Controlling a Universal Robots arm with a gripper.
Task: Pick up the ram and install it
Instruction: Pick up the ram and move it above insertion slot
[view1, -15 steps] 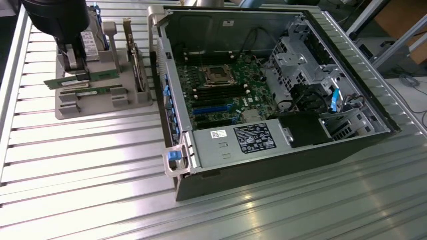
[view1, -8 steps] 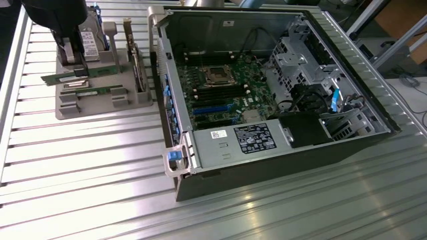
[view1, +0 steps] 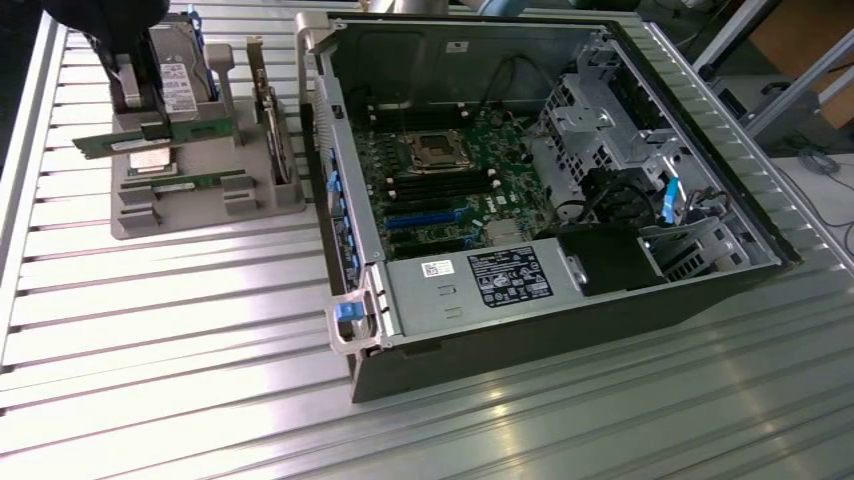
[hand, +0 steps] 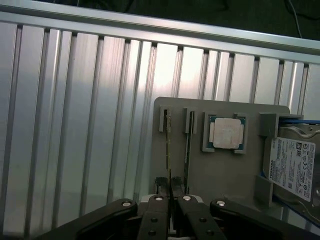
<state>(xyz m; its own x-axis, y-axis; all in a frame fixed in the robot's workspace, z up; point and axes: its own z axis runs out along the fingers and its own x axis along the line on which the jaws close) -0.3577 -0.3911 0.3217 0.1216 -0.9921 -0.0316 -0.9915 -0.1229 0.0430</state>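
My fingers (hand: 169, 186) are closed on the ram (hand: 168, 145), pinching the thin green stick by its flat faces near the middle. In the exterior view the fingers (view1: 160, 128) stand over the grey holder (view1: 200, 210) at that view's left. There the ram (view1: 107, 143) lies slightly tilted, one end reaching past the holder's edge. It has left its slot. The second ram stick (hand: 187, 150) sits just beside it in the next slot, then the square processor (hand: 226, 134) and the hard drive (hand: 295, 167). The open computer case (view1: 534, 330) lies on the ribbed bench (view1: 160, 330), well apart from the ram.
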